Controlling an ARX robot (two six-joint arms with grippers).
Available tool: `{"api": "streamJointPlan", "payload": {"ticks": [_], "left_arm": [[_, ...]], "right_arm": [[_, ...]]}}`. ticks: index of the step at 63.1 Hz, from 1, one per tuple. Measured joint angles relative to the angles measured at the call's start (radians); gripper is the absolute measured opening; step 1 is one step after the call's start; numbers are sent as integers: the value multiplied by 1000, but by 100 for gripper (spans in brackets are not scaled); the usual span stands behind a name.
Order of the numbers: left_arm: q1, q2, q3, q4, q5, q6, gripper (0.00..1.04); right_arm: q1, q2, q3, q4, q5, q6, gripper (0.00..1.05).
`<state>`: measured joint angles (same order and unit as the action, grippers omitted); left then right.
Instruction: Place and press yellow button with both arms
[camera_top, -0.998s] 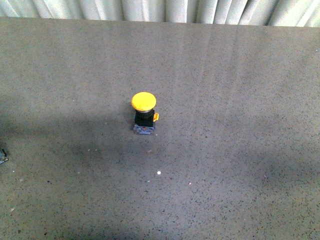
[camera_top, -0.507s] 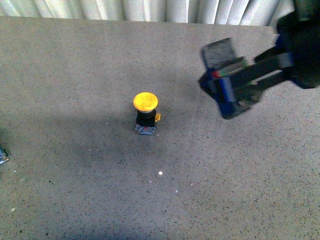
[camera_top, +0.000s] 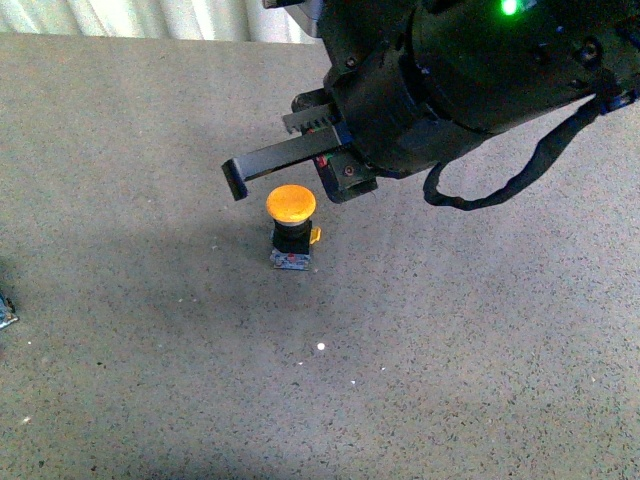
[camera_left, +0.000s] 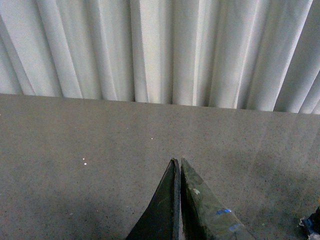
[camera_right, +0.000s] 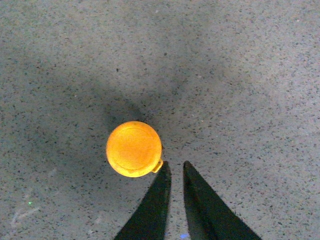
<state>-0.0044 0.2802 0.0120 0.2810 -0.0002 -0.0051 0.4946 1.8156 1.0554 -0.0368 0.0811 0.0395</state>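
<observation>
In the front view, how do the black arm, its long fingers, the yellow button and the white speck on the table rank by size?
1. Right arm, by far; it is likely nearer the camera, which inflates it.
2. Its fingers, longer than the button is tall.
3. Yellow button.
4. White speck.

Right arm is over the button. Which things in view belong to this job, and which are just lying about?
Job: yellow button; right end effector.

Lying about: white curtain; white speck; cropped bluish bit at the front view's left edge, too cut off to identify.
</observation>
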Motion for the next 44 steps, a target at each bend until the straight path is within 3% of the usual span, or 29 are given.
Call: {"api": "streamJointPlan", "payload": {"ticks": [26,33,44], "left_arm": [[0,-109,0,-109,0,0,1],[1,-235,0,-266,0,0,1],[2,-263,0,-281,0,0,1]], "right_arm": [[23,66,57,-31,-27,24,1],[24,74,60,-33,-40,27,1],[27,85,64,-35,-49,31,1]]}}
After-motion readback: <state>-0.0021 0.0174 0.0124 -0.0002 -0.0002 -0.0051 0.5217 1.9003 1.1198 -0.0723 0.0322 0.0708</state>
